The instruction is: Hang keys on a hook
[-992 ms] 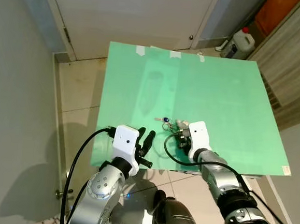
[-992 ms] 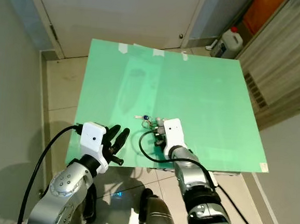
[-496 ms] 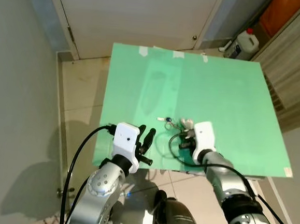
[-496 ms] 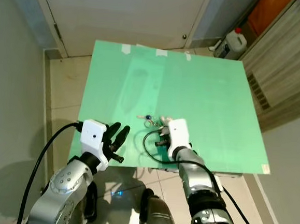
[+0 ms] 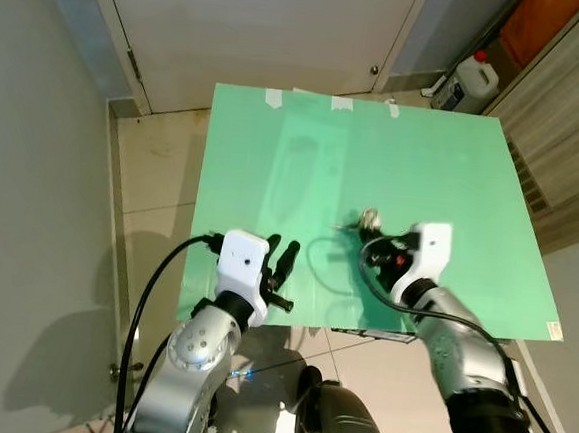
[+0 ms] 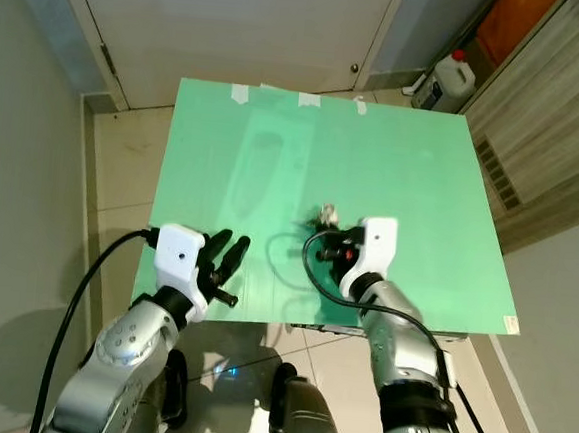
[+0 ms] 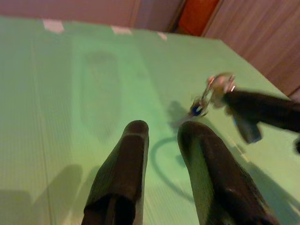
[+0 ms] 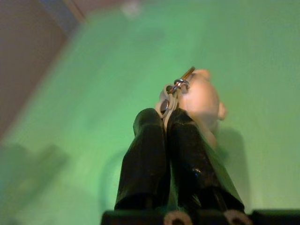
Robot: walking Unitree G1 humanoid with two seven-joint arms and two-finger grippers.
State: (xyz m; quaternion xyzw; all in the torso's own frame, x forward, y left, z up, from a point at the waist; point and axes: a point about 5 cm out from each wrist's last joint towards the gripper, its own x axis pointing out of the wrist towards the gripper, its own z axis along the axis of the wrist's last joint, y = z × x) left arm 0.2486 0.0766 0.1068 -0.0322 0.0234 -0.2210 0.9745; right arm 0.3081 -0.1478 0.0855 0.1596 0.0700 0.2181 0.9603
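The keys (image 5: 369, 220) are a small bunch on a ring with a blue bit and a pale fob (image 8: 199, 101). They hang just above the green table (image 5: 425, 157), near its front middle. My right gripper (image 8: 168, 115) is shut on the key ring, and the bunch sticks out past the fingertips. In the left wrist view the keys (image 7: 213, 89) dangle from the right gripper's black fingers (image 7: 262, 110). My left gripper (image 5: 281, 261) hovers open over the table's front left edge, holding nothing.
A white door stands behind the table. A white plastic jug (image 5: 478, 81) sits on the floor at the back right. Wood panelling (image 5: 569, 108) runs along the right side. Tiled floor (image 5: 151, 186) and a grey wall lie to the left.
My right gripper has lifted the keys off the table and swung to the right with them. The left gripper has hardly moved.
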